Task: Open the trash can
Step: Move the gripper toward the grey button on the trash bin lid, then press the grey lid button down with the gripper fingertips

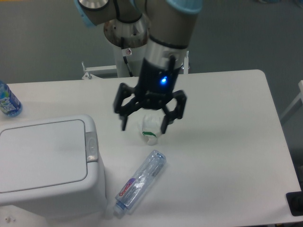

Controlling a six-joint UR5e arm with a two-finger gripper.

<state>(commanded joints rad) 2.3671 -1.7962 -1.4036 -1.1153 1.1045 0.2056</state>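
Above the white table (227, 142) hangs the black two-finger end effector (144, 126) — jaws spread, holding nothing; large white boxy plastic trash can (45, 165) sits lower-left of it, lid shut.

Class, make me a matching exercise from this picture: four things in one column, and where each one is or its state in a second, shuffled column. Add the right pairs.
Things
1. trash can
2. clear bottle with red label
3. blue-labelled bottle
4. tool

Place or state
A. at the table's left edge
B. open, above a small white and green object
C. lid shut, front left
D. lying on its side

Pairs: 1-C, 2-D, 3-A, 4-B
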